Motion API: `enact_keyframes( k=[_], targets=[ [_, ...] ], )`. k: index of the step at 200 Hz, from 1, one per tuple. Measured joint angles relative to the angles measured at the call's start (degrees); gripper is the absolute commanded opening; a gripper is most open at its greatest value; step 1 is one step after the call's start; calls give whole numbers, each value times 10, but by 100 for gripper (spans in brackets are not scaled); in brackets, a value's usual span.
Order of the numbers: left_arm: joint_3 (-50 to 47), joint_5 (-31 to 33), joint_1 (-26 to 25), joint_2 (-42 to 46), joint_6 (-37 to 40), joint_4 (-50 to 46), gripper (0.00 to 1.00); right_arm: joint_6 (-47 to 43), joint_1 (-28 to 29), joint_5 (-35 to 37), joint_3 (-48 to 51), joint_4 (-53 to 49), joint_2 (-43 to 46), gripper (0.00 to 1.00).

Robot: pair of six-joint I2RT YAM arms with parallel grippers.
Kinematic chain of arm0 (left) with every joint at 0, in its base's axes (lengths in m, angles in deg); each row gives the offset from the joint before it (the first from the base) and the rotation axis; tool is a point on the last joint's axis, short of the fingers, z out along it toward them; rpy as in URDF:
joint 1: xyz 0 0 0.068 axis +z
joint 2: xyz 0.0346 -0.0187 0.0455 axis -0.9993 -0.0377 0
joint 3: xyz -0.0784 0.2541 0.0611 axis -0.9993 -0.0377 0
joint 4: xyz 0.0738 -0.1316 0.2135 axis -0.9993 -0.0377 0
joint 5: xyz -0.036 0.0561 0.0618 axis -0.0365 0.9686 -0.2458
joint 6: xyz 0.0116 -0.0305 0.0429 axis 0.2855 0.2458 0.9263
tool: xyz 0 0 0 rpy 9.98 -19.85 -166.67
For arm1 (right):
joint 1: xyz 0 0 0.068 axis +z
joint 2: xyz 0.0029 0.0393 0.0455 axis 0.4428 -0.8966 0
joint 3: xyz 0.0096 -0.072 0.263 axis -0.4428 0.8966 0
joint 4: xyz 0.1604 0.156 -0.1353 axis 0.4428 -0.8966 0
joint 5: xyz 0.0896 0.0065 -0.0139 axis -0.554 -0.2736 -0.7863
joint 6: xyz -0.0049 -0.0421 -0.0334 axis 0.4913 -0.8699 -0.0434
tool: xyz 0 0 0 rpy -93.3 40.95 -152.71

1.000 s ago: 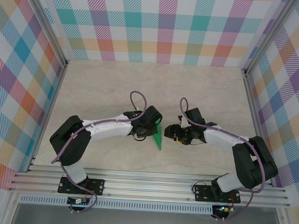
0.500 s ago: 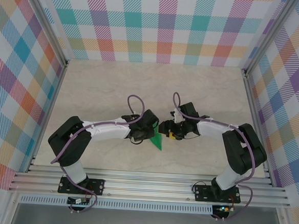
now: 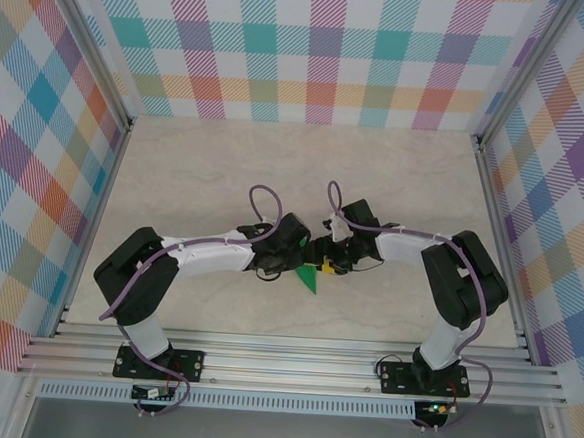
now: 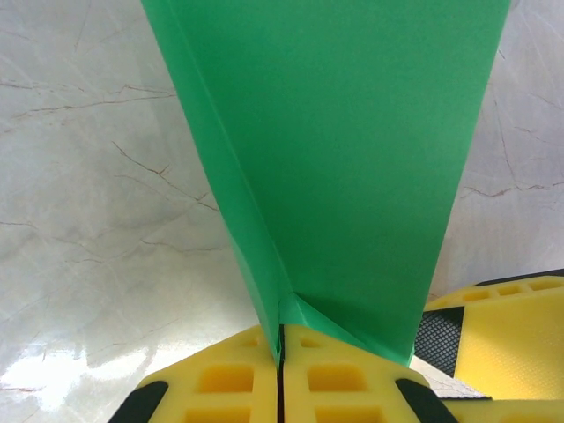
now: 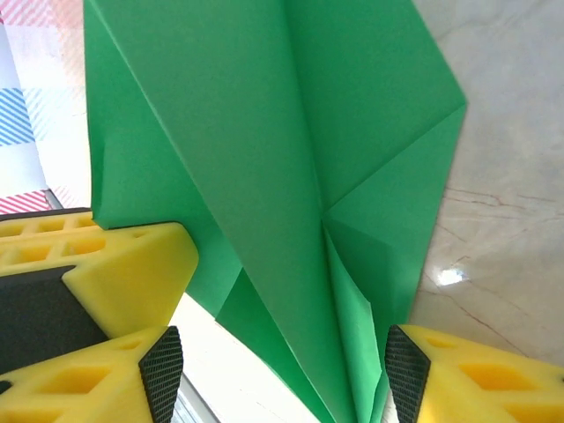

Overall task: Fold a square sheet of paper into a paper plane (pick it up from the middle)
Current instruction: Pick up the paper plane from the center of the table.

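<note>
2 wrist views: left jaws pinch paper plane [image 4: 335, 159]; right jaws straddle it.

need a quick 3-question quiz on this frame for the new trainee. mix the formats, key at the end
1. True or false: the left hand is shut on the paper plane.
2. Pick one. The right hand is: A) shut on one corner of the plane; B) open, with the plane's folded layers running down between its fingers; C) shut, empty and well away from the paper.
3. Fill in: the finger pads of both hands are ___ in colour.
Key: 1 true; 2 B; 3 yellow.
</note>
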Motion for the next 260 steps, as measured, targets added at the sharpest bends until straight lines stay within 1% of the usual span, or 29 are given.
enact_keyframes(
  k=[41, 63, 89, 111, 140, 185, 225, 260],
  targets=[
    [0, 0, 2, 0, 0, 0, 8, -4, 0, -11, 0, 15, 0, 61],
    [0, 0, 2, 0, -2, 0, 8, -12, 3, -11, 0, 18, 0, 56],
    [-1, -1, 2, 0, -2, 0, 8, -17, 9, -7, 0, 19, 0, 53],
    [-4, -3, 3, 0, -2, 1, 8, -27, 17, 10, 0, 15, 0, 52],
    [-4, -6, 3, 0, -2, 2, 8, -41, 28, 39, -3, 0, -4, 46],
    [-4, -9, 3, 0, -2, 5, 9, -54, 39, 70, -15, -24, -11, 42],
    [-5, -11, 5, 0, -2, 5, 10, -61, 47, 95, -32, -38, -17, 35],
    [-5, -14, 5, 0, -2, 5, 10, -63, 56, 111, -42, -47, -33, 32]
  ],
)
